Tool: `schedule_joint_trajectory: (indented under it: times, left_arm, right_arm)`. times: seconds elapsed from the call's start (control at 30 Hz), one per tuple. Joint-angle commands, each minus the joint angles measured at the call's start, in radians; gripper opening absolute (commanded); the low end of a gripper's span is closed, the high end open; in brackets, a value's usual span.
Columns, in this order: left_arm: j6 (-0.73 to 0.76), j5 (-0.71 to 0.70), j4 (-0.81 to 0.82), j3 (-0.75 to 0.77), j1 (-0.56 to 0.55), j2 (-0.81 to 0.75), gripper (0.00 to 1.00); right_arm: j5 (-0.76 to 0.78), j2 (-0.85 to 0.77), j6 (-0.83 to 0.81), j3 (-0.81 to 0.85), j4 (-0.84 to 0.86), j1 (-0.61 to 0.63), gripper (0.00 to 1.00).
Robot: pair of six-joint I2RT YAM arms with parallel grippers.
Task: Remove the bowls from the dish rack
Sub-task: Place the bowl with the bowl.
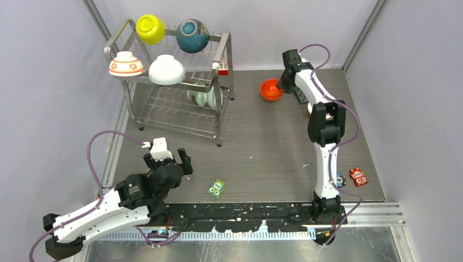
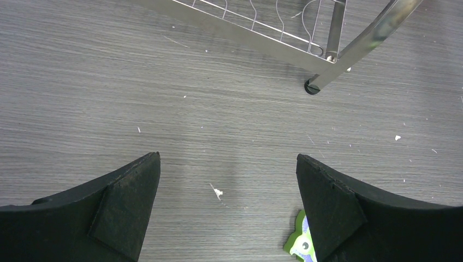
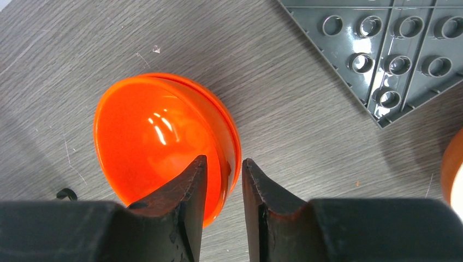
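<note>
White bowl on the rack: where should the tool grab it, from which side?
Likely its near lower rim, from the front: the white bowl sits mouth-down on the dish rack, foot up, and the smooth dome offers no pinch.

pale green bowl (image 1: 199, 98) partly hidden in dish rack (image 1: 174, 112), orange shape (image 3: 455, 166) cut by right edge

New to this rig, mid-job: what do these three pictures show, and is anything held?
Two robot arms are bolted at the near edge of a table. The overhead picture shows both; the other two look along each wrist's tool. The left tool is open over the table. The right tool straddles the rim of an orange bowl on the table, beside a grey studded plate; whether it grips is unclear. Four bowls sit on the dish rack's top tier, a pale green bowl below.
</note>
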Motion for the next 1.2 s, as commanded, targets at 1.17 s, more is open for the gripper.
schedule_joint_trajectory:
  times: [1.17]
  left_arm:
    - [-0.011,0.003,0.044,0.002,-0.001,-0.003,0.96]
  right_arm:
    - [0.01,-0.147,-0.01,-0.111,0.057,0.003,0.25]
